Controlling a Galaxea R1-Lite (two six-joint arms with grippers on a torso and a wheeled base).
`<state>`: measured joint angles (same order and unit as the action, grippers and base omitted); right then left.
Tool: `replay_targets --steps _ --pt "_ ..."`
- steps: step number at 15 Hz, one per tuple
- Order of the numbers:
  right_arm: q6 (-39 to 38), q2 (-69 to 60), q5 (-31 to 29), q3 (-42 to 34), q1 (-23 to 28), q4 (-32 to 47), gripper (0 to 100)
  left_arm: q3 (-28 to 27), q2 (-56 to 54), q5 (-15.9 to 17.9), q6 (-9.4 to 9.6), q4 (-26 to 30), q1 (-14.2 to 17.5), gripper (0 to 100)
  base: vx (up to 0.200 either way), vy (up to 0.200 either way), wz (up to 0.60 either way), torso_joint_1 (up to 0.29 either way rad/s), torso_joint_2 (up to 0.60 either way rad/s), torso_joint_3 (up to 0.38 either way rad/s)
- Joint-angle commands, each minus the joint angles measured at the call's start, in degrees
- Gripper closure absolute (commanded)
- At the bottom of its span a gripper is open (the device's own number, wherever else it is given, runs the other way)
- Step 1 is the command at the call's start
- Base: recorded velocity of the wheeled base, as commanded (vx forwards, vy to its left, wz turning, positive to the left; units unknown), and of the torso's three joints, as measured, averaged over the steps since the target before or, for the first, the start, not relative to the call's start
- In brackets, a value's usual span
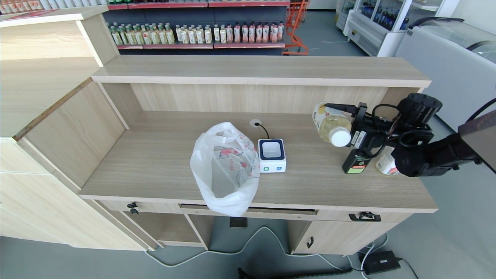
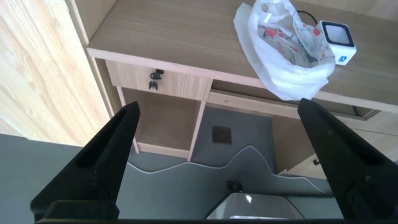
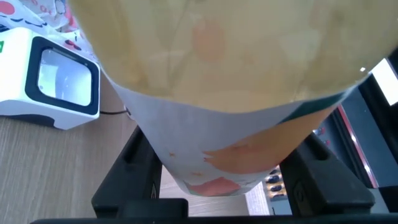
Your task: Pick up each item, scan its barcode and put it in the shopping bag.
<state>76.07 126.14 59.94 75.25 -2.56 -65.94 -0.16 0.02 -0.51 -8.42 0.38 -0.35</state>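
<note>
While the right gripper (image 1: 338, 121) is clamped on the bottle (image 1: 327, 123), airborne at 2 o'clock of the scanner (image 1: 272, 155), the shopping bag (image 1: 224, 166) at its 9 o'clock looks empty, two more items (image 1: 355, 162) wait at 3 o'clock, left gripper (image 2: 217, 155) gapes empty, so task barely started.

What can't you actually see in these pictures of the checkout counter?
Bottle, right wrist view: too close to find a barcode; one end cut off by the edge.
Bag, head view: inside partly hidden by its own folds.
Container, head view: mostly hidden behind the right arm.
</note>
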Motion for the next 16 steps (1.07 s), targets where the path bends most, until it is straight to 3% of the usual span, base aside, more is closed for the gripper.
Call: replay_targets --steps 1,5,9,16 --pt "0.0 0.5 -0.1 0.2 -0.2 -0.1 100 0.0 0.0 0.0 -0.01 0.0 0.0 0 0.0 0.0 0.0 0.0 0.0 0.0" --pt "0.0 1.2 -0.3 0.3 -1.1 -0.2 100 0.0 0.0 0.2 -0.1 0.1 0.0 0 0.0 0.0 0.0 0.0 0.0 0.0" --pt "0.0 1.9 -0.4 1.0 -2.0 -0.2 100 0.0 0.0 0.2 0.07 0.1 0.0 0 0.0 0.2 0.0 0.003 0.0 0.002" --pt "-0.7 4.9 -2.0 2.2 -1.7 -2.3 100 0.0 0.0 0.4 0.07 0.1 0.0 0 0.0 0.0 0.0 0.0 0.0 0.0"
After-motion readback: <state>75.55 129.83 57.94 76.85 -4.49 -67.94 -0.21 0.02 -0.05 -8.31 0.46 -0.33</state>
